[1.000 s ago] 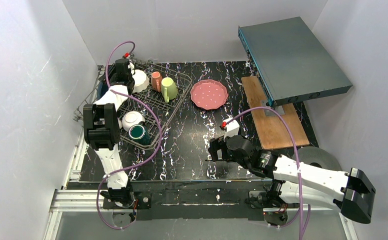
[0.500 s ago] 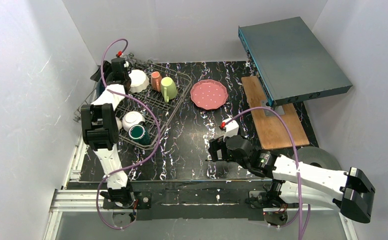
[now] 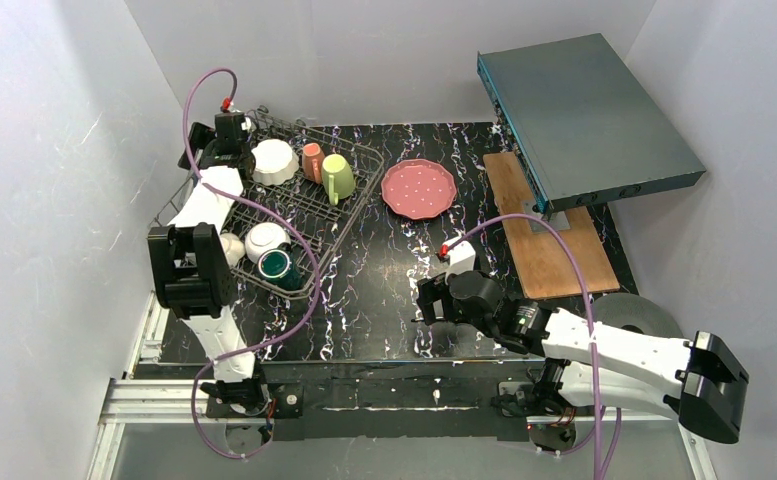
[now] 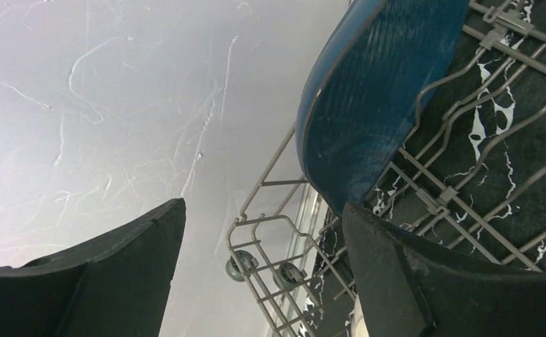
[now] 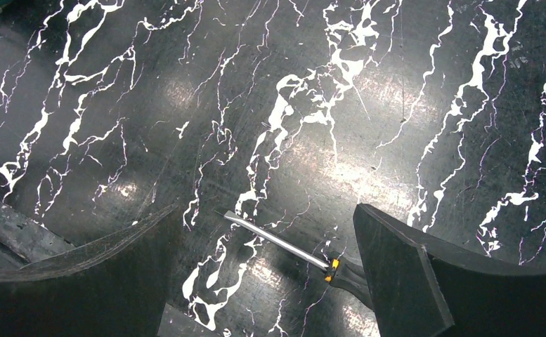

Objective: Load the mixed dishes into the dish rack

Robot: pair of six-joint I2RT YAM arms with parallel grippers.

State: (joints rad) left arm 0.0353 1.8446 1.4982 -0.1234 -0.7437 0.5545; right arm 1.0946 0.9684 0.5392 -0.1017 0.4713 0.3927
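Nearest you, your right gripper [image 5: 266,210] hangs low over the black marbled desk [image 3: 384,290], jaws spread wide and grasping nothing, with the black-and-yellow-handled screwdriver [image 5: 291,247] lying flat on the desk under the gap. Further out on the left sits the dish rack [image 3: 309,205], with the green-inside cup [image 3: 278,265] at its near end and the floral cream bowl [image 3: 264,240] just behind it. Past those, the yellow-green mug [image 3: 339,178] and small salmon cup [image 3: 312,160] sit side by side, the white bowl [image 3: 274,160] to their left. At the rack's far left corner your left gripper [image 4: 263,207] is released, with nothing between its jaws. The blue leaf-shaped ribbed plate [image 4: 368,112] stands on edge among the wires just beside one finger. The pink dotted plate [image 3: 418,188] lies flat on the desk, just right of the rack.
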